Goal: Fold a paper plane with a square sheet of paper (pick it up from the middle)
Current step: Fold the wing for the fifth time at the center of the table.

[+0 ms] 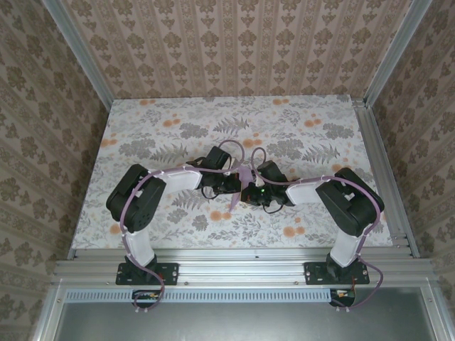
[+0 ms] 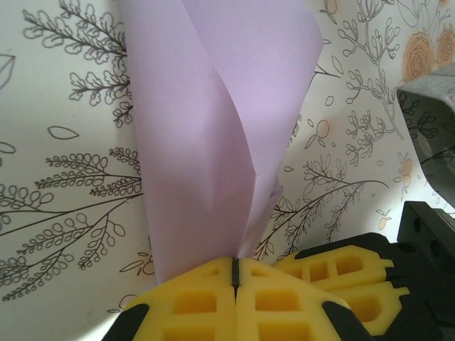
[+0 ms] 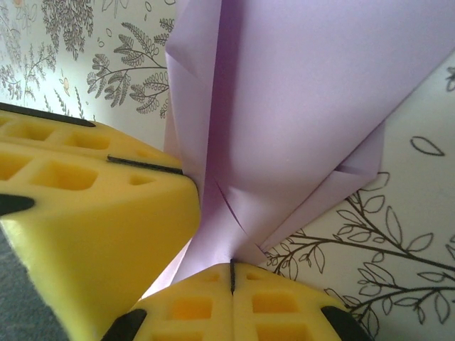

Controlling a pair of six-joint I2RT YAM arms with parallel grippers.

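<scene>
I hold one sheet of lavender paper [image 2: 213,142], and both of my two pairs of fingers are on it. My left fingers [image 2: 234,273] are pressed together, their two yellow pads meeting along a thin dark seam with the paper's lower edge nipped in that seam. From there the sheet rises in two overlapping curled flaps, with the floral tablecloth [image 2: 64,177] behind it. My right fingers [image 3: 231,278] are closed just as tightly on the same sheet, pinching it where several creases run together. In the right wrist view I count at least three folded layers fanning out from that pinch, one of them ending in a small turned-over corner on the right.

The two pairs sit just beside each other, and each wrist view catches the other pair's yellow pads at its edge.

From above, my two arms [image 1: 153,188] bend inward from their bases and meet near the middle of the worktop [image 1: 142,121], with the paper gripped between them. I cannot tell whether any part of it touches the cloth. Three patterned walls [image 1: 234,42] enclose the space.
</scene>
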